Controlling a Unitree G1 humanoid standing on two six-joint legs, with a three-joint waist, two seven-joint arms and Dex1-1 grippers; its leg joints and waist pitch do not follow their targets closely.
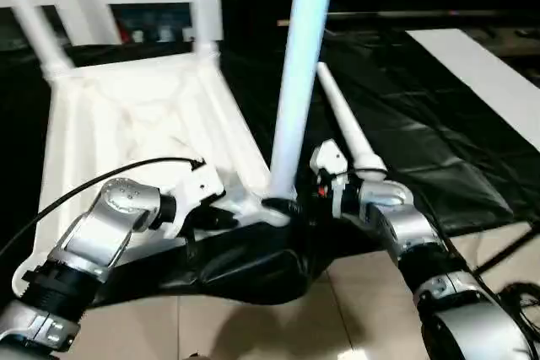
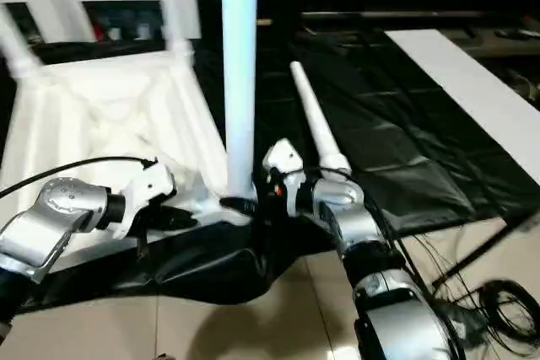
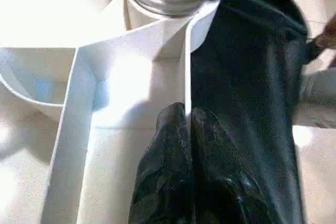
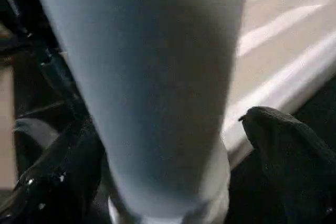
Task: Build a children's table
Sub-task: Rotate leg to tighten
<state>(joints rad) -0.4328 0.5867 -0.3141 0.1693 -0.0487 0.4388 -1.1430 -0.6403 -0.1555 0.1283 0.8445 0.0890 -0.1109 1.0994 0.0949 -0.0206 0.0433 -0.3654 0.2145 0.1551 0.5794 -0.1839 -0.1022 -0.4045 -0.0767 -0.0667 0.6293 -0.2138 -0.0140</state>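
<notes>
White tabletop (image 1: pixel 143 115) lies upside down on black sheeting (image 1: pixel 405 124), one leg (image 1: pixel 299 65) upright in its near corner socket.
Your right gripper (image 1: pixel 283 206) clamps that leg's base; your left gripper (image 3: pixel 184 124) pinches the rim; a loose leg (image 1: pixel 346 128) lies beside.
</notes>
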